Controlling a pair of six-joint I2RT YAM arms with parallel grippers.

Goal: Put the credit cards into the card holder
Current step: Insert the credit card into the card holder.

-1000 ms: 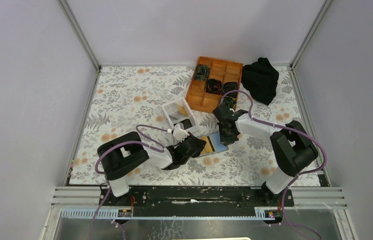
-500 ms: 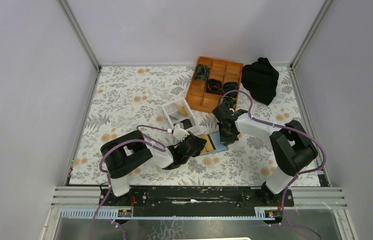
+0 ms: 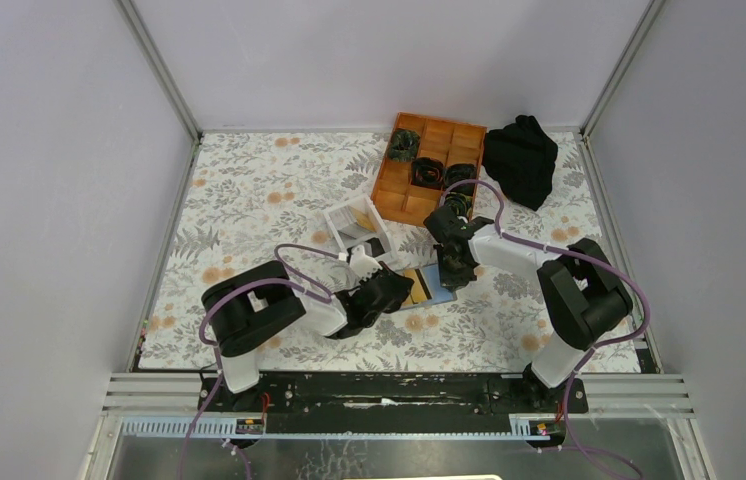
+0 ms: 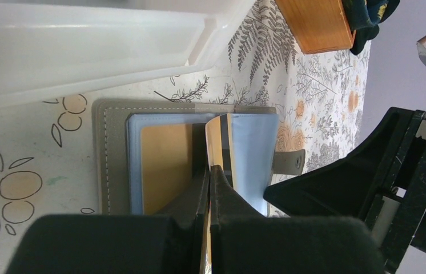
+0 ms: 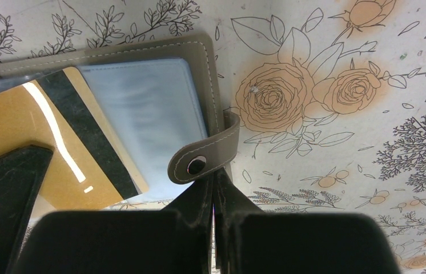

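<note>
Top view: left hand (image 3: pixel 398 289) and right hand (image 3: pixel 452 281), arms bent low, meet over the open card holder (image 3: pixel 434 287) on the table (image 3: pixel 249 190).
Left wrist: left hand clamped on tan-gold card (image 4: pixel 216 138), on edge over the holder.
Right wrist: right hand closed, tips touching snap strap (image 5: pixel 205 157).

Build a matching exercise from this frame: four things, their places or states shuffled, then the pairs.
1. striped gold card
2. card holder's strap
3. orange tray
4. black cloth

A. bunched in the far right corner
B. pinched by the right gripper
C. holds dark items in its cells
D. clamped in the left gripper

Pairs: 1-D, 2-B, 3-C, 4-A
</note>
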